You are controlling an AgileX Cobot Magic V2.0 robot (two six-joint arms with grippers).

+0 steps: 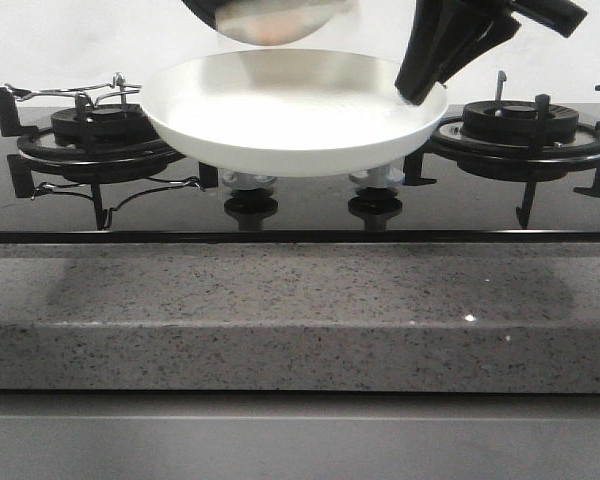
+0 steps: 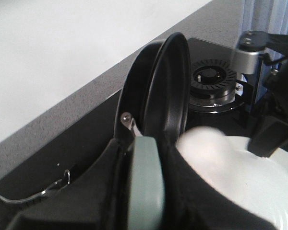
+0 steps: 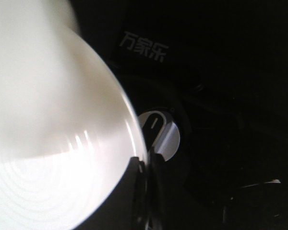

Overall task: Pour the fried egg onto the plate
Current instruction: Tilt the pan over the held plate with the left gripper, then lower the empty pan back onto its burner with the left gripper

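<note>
jaws, right: right gripper [image 1: 420,92] clamped on the far-right rim of the plate [image 1: 280,140], one finger above the lip and one below, as the right wrist view shows at the plate's edge
jaws, left: left gripper [image 2: 146,191] closed around the pan handle [image 2: 145,182], which sits pale green between the dark fingers
plate: held lifted above the stove knobs [image 1: 252,190], between the two burners, roughly level, slightly dipped toward the camera; bowl bare in the front view
frying pan [image 2: 165,96]: tipped steeply on edge, its open face turned toward the plate; in the front view only its dark edge shows, at the top over the plate's left part
fried egg [image 2: 206,143]: pale blurred mass at the pan's lower lip, just above the plate surface; whether it touches the plate cannot be told; a warm tint at the pan's edge in the front view may be the same thing
key relation: egg lies below and beside the left jaws, down the pan's slope, toward the plate held by the right arm; the left arm is nearer it
long axis of egg: too blurred to tell
judged step: the pour itself, with the egg leaving the pan; landing depends on the pan lip staying over the plate's centre, not its rim
risk, judged: floppy egg could fold or catch on the near rim
</note>
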